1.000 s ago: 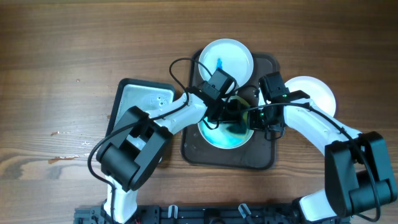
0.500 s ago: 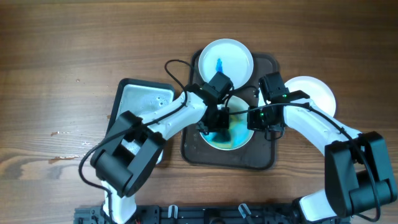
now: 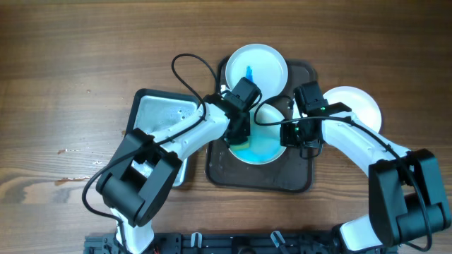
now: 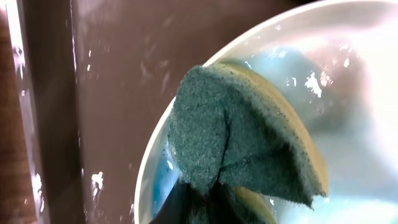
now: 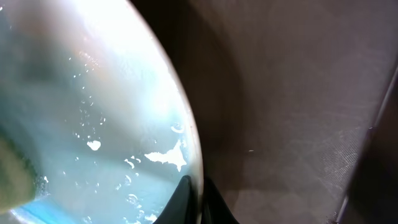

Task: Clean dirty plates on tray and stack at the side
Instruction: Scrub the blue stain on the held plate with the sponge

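A blue-smeared white plate (image 3: 267, 144) lies on the dark brown tray (image 3: 258, 178). My left gripper (image 3: 239, 134) is shut on a green-and-yellow sponge (image 4: 242, 140) pressed on the plate's left edge (image 4: 149, 168). My right gripper (image 3: 302, 139) is shut on the plate's right rim (image 5: 198, 171), one finger on each side. A second plate (image 3: 256, 65) with a blue streak sits at the tray's far end. A clean white plate (image 3: 359, 104) lies on the table right of the tray.
A metal tray (image 3: 159, 116) with water drops lies left of the brown tray, under my left arm. A black cable (image 3: 185, 67) loops above it. Wooden table (image 3: 70, 63) surrounds everything.
My left gripper has dragged the sponge from the plate's middle to its left edge. The plate still has a pale blue film. The right gripper has not moved.
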{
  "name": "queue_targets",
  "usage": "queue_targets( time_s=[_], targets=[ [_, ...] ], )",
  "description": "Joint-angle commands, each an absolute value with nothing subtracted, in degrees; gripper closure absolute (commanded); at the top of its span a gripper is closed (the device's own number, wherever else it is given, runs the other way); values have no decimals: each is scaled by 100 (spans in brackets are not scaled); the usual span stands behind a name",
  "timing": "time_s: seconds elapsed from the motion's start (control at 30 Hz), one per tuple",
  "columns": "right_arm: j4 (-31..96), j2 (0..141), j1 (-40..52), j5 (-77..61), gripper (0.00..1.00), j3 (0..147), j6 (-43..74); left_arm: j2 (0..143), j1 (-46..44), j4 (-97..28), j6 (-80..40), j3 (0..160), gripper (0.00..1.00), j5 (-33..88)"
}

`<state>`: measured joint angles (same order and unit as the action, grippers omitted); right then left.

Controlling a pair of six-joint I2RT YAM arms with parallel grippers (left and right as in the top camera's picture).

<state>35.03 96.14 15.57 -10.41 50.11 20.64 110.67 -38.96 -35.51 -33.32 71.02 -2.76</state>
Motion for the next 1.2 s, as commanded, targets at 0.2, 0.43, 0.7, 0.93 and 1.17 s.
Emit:
queue_targets(
  time_s=[0.2,0.43,0.7,0.93,1.17],
  targets=[
    [3588,9756,1542,-642,96,4910,1925,11380,-3892,-2349,-3680,7013,96,722],
    [3590,9756,1542,-642,96,4910,1903,11793,-4112,-1767,-3695,7013,96,2104],
    [3603,9756,1542,-642,96,4910,1900,11826,-4427,-1533,-3627,7015,96,2958],
    [3625,9756,1542,-642,96,4910,1900,11826,-4397,-2001,-3461,7015,96,3100],
    [3623,9756,1542,-642,96,4910,1903,11786,-4230,-3114,-3347,7015,96,2571]
  ],
)
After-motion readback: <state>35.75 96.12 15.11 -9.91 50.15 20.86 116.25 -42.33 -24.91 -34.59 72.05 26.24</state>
